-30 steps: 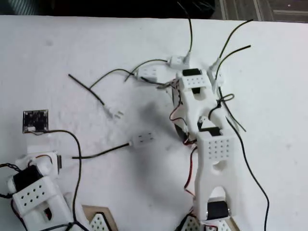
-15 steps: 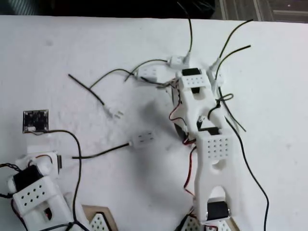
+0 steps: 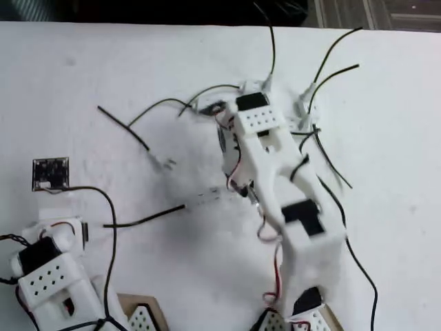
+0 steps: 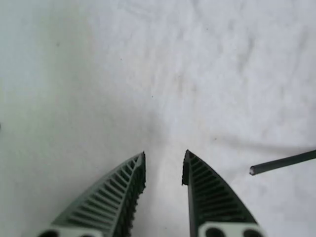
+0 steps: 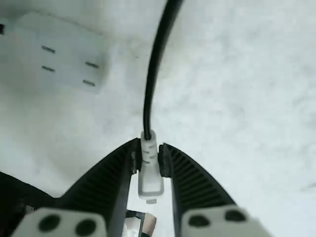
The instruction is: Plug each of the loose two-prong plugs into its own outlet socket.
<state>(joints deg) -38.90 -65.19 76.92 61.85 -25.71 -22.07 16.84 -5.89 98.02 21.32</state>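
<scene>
From the high view, the right arm (image 3: 258,121) stretches to the far middle of the table (image 3: 386,207). Its wrist is over a tangle of black leads just beside a far socket (image 3: 207,105), while the left arm (image 3: 48,276) sits folded at the near left corner. A loose plug (image 3: 165,163) lies left of centre with its prongs bare, and a second socket (image 3: 207,198) lies a little nearer, apart from it. In the left wrist view the left gripper (image 4: 164,160) hangs with its jaws spread over bare table, holding nothing; a cable end (image 4: 284,162) lies near it. In the right wrist view the right gripper (image 5: 148,145) is clamped on a white plug (image 5: 149,180). Its black cable (image 5: 155,74) runs away past an outlet socket (image 5: 66,61) lying slots-up, near but not touching. This is probably the nearer socket, though I cannot be sure. The risk I see is that the jaws pinch the plug at its narrow neck, so it could swivel as the stiff cable drags, and the prongs would miss the slots. The socket also lies unheld, so a push could simply slide it away.
</scene>
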